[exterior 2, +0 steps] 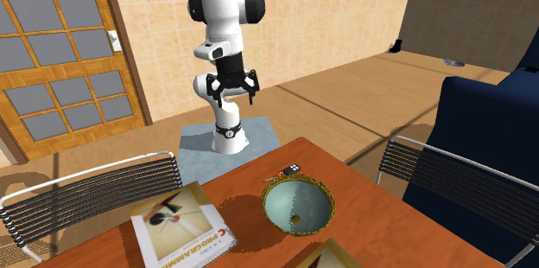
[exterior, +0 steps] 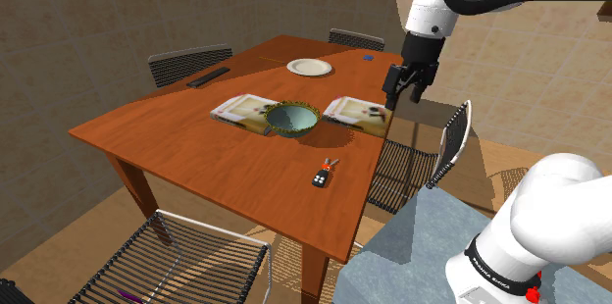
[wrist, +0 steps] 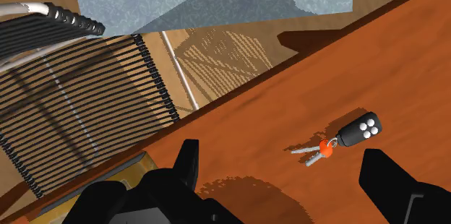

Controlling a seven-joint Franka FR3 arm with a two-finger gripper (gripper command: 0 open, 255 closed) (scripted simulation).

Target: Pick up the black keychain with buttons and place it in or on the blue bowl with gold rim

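Your gripper (exterior: 405,84) hangs above the near edge of the reddish-brown wooden table (exterior: 196,145), jaws spread wide and holding nothing. The black keychain (exterior: 323,176), a fob with white buttons and an orange-tagged key, lies flat on bare wood near that edge, well apart from the fingers. The blue bowl (exterior: 292,119) with its gold rim sits mid-table between two magazines (exterior: 243,109), a white plate (exterior: 310,67) beyond. Around you: wire-backed chairs (exterior: 186,258), tan tiled walls, a paned wooden door (exterior 2: 60,50), a navy sofa (exterior 2: 492,128).
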